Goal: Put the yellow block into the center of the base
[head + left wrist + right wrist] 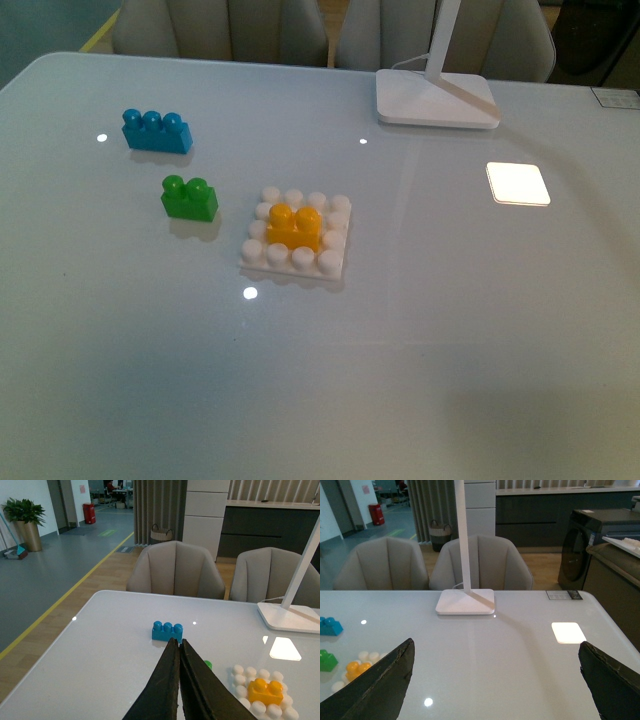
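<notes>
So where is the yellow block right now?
In the front view the yellow block sits on the middle studs of the white base, near the table's centre. The green brick is just to its left; neither tool touches it.

My left gripper (178, 647) has its fingers pressed together, holding nothing; my right gripper (495, 680) is spread wide, fingers at either edge, both raised

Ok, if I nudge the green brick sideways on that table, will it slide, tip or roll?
Most likely it slides: the green brick sits flat on a glossy table that mirrors the lamp light. Rolling seems unlikely, since its body is boxy and only the two studs are round. It looks like rigid, light plastic, so even a gentle push low on its side may send it skidding.
</notes>
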You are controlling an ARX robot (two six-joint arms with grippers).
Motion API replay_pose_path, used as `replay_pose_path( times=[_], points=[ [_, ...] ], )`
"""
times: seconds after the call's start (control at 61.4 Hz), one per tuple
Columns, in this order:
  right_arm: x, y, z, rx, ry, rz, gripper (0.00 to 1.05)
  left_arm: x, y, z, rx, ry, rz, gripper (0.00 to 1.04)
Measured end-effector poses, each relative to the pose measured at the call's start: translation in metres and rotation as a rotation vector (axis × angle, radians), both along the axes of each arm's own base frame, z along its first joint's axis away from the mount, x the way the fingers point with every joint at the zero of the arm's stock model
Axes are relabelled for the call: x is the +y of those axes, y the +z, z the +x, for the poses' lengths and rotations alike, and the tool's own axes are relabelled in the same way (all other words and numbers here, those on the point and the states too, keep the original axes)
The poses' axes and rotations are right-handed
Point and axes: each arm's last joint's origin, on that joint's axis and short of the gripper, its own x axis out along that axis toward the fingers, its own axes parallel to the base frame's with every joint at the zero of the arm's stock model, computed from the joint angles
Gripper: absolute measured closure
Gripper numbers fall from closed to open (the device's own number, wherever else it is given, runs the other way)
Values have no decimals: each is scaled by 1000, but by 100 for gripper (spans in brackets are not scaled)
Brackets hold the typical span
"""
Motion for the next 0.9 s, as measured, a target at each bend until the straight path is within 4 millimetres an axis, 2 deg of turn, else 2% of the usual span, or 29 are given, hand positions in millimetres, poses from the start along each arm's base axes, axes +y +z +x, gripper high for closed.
replay_pose_path(
  times=[0.309, 0.44, 0.895],
  points=[
    [0, 0, 0, 0, 0, 0, 9, 0, 0, -6, 0, 0, 0, 102],
    [0, 0, 0, 0, 0, 0, 9, 0, -4, -16, 12, 0, 0, 102],
    [0, 0, 0, 0, 0, 0, 9, 0, -3, -17, 5, 0, 0, 102]
  ],
)
